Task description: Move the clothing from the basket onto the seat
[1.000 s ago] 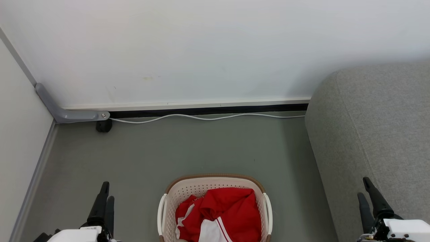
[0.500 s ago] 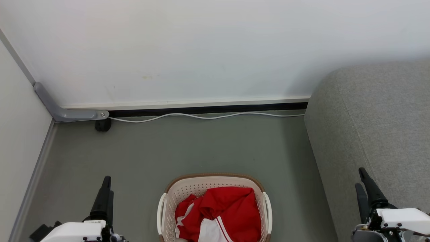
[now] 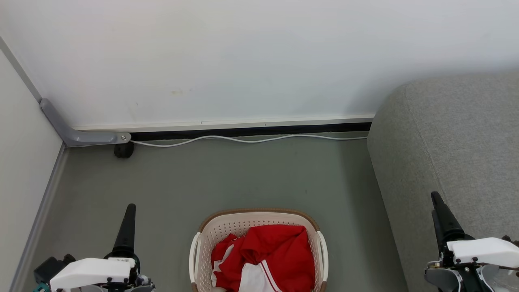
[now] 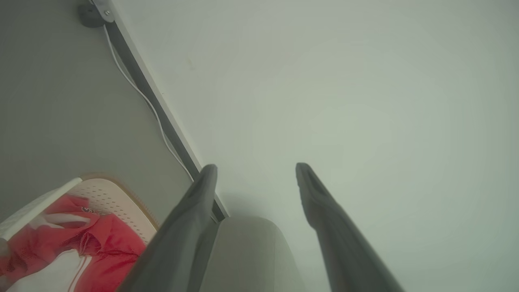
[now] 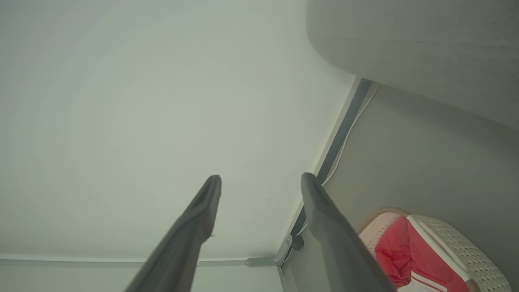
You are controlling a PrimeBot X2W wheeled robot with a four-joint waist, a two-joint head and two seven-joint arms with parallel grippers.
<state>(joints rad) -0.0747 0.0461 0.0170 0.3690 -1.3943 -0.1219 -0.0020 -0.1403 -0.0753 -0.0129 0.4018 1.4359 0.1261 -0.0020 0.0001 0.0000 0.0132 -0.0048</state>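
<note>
basket (image 3: 259, 215): cream perforated laundry basket with a brown rim and white side handles, on the floor at the bottom centre of the head view, cut off by the lower edge.
clothing (image 3: 275, 247): red sports garments with a white panel and striped trim, bunched inside the basket (one fold rises to about rim height).
floor (image 3: 227, 178): grey-green, running from the basket to the wall.
seat (image 3: 458, 142): large grey fabric cushion on the right, its rounded side near the basket but apart from it.
white cable (image 3: 243, 141): lies slack along the foot of the wall, from the grey bracket (image 3: 81, 138) in the left corner to the seat.
wall (image 3: 243, 61): pale and plain, farthest back.
left wrist housing (image 3: 91, 268): low at the lower left, well left of the basket, fingers pointing toward the wall.
right wrist housing (image 3: 482, 247): low at the lower right, its fingers overlapping the seat's near side in the head view.
left tool (image 4: 256, 165): released, fingers spread wide, gripping and touching nothing.
right tool (image 5: 261, 177): likewise released, spread wide with only the wall between its tips.
</note>
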